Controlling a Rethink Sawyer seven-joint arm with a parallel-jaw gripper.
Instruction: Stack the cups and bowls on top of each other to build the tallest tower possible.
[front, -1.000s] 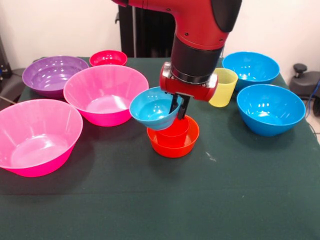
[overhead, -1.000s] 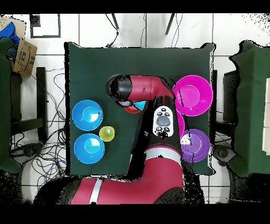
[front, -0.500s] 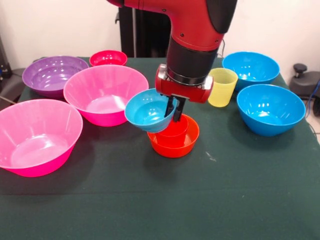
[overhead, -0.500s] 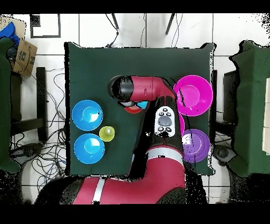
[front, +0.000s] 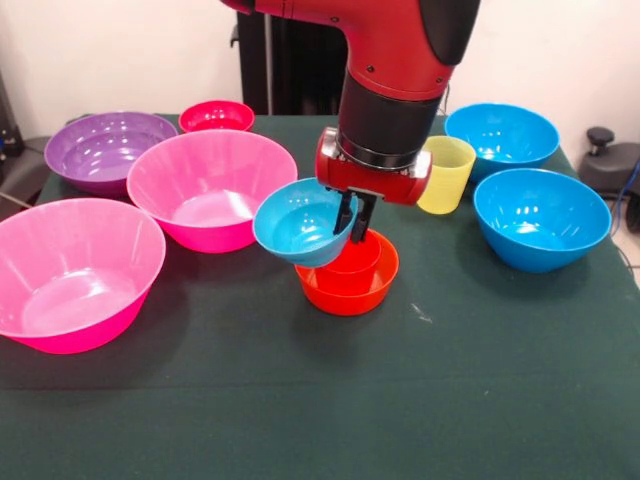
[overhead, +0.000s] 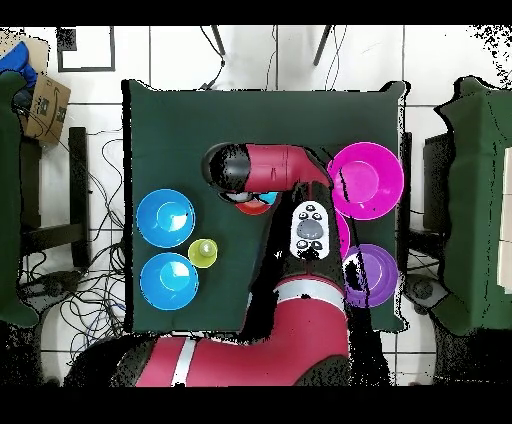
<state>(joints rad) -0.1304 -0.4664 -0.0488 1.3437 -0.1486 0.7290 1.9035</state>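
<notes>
I hold the small light-blue bowl by its right rim, my gripper pinched closed on that edge, so the bowl hangs tilted just left of centre in the front view. Directly below it sits the small orange bowl with the red cup nested inside; whether the light-blue bowl touches them I cannot tell. The yellow cup stands upright right of my wrist, with two large blue bowls beyond at the right. Two pink bowls and a purple bowl fill the left, a small red bowl at upper left, all on the green table
</notes>
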